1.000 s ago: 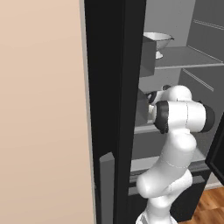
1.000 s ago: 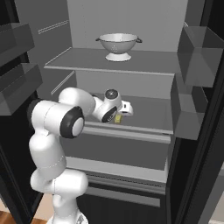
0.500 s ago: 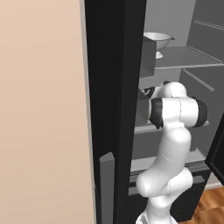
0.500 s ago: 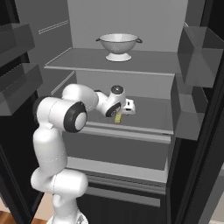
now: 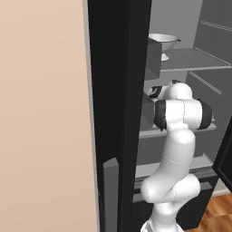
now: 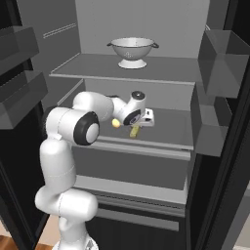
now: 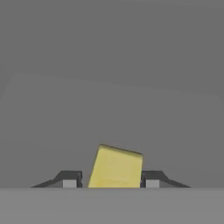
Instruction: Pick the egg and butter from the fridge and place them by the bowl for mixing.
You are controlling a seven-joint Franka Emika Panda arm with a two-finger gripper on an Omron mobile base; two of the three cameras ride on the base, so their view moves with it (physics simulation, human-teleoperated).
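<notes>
The claw [image 7: 111,183] is inside the fridge [image 6: 146,29] over the middle shelf [image 6: 171,129], and the butter [image 7: 115,167] sits between its 2 dark fingertips [image 7: 69,179], slightly tilted in the hand view. A gap shows between the left tip and the block, so the claw looks still open around the butter, and actual contact is not certain at this size. In the right base view the yellow block [image 6: 134,132] rests on the shelf just below the hand, toward its front edge, and a small pale yellow round thing [image 6: 115,123], probably the egg, lies just beside the wrist on the same shelf.

The step in hand appears to be taking the butter out. To do it well, the grip should be firm before any lift, since the block is small and set a little askew between the tips; a slow, short rise off the shelf would show whether it holds. The pull-out should then run straight back toward the fridge's open front, keeping the wrist away from the round thing so it isn't rolled.

Room is limited above by the upper shelf [image 6: 97,68], where a white colander [image 6: 133,51] stands near the middle. Door bins [image 6: 215,122] crowd the right side, and the black fridge wall [image 5: 118,90] stands close at the arm's left in the left base view. The clearest path is over the middle shelf's front edge.
</notes>
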